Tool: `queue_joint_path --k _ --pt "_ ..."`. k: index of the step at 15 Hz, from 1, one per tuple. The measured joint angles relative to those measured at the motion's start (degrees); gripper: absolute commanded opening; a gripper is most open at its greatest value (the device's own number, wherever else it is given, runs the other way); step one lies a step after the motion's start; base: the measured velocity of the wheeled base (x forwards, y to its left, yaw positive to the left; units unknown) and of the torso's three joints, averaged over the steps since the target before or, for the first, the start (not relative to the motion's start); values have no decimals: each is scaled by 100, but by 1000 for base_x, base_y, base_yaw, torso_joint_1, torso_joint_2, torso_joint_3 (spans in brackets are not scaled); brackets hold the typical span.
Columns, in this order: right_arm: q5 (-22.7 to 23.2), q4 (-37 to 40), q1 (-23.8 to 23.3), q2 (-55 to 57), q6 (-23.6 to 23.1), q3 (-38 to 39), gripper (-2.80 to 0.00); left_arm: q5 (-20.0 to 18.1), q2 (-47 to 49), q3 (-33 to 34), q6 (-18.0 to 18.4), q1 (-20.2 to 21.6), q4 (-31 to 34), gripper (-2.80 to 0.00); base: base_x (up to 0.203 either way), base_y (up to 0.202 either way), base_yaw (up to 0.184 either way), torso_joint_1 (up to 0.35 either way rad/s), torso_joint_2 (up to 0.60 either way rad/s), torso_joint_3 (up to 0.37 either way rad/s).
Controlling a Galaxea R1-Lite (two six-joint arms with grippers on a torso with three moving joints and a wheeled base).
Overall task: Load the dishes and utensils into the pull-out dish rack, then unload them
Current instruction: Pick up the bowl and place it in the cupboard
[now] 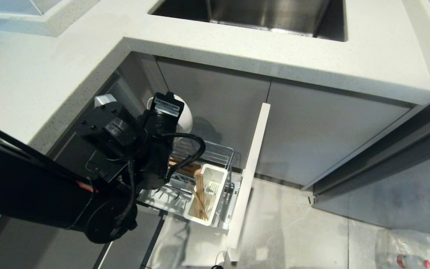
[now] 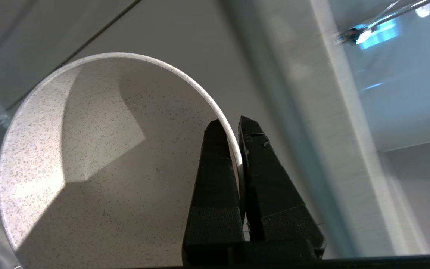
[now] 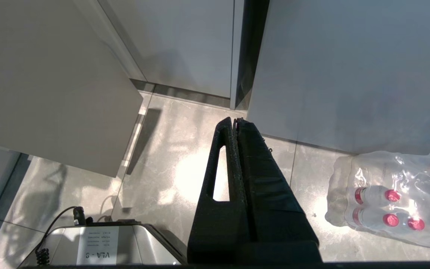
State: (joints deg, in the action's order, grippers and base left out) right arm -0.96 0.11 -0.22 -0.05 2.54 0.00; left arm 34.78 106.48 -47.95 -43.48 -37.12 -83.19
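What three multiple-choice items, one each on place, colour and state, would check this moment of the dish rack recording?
1. Where are the chopsticks?
A. In the white cutlery box
B. On the counter
C. In the sink

2. What colour is the bowl?
A. Pink
B. Speckled cream-white
C. Blue

3. What is the left gripper doing?
A. Hanging open and empty
B. Holding a spoon
C. Clamped on the bowl's rim

Answers: 1 A, they stand in the box in the rack; 2 B, the left wrist view shows it; 3 C, one finger sits on each side of the rim.
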Motion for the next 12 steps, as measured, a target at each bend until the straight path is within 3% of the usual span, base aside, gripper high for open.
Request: queue_joint_path --k 3,12 --pt "0 2 -2 0 0 0 -280 -38 470 162 -50 176 -317 -280 0 0 0 0 0 0" --pt "0 0 -2 0 0 0 -280 -948 1081 174 -677 683 -400 -280 0 0 0 0 0 0"
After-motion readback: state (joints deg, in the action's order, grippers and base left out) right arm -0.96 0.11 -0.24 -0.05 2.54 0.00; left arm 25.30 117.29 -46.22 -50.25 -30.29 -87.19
